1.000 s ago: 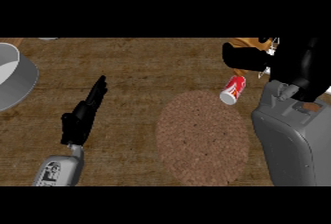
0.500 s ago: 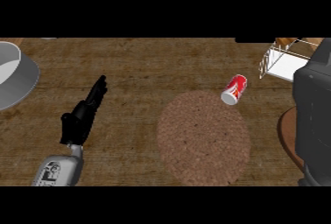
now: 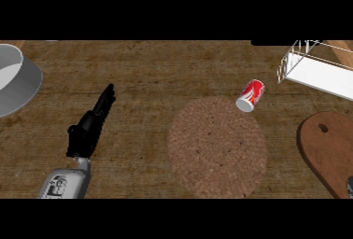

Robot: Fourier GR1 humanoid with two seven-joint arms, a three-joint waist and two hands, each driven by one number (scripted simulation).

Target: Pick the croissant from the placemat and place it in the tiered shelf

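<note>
The brown woven placemat [image 3: 217, 147] lies right of centre with nothing on it. No croissant shows anywhere. The white wire tiered shelf [image 3: 314, 70] sits at the upper right, partly cut off by the picture's edge, and its inside is hidden. My left hand [image 3: 91, 126] rests at the lower left, well left of the placemat, with its fingers straight, pointing away and holding nothing. My right hand does not show; only a thin grey sliver [image 3: 349, 186] sits at the lower right edge.
A red can [image 3: 250, 95] lies on its side at the placemat's upper right rim. A wooden cutting board [image 3: 329, 149] lies at the right edge. A large grey pot [image 3: 17, 79] stands at the far left.
My right arm, up by the shelf a second ago, has drawn back down and right out of view, uncovering the shelf and the cutting board. The left hand has not moved.
</note>
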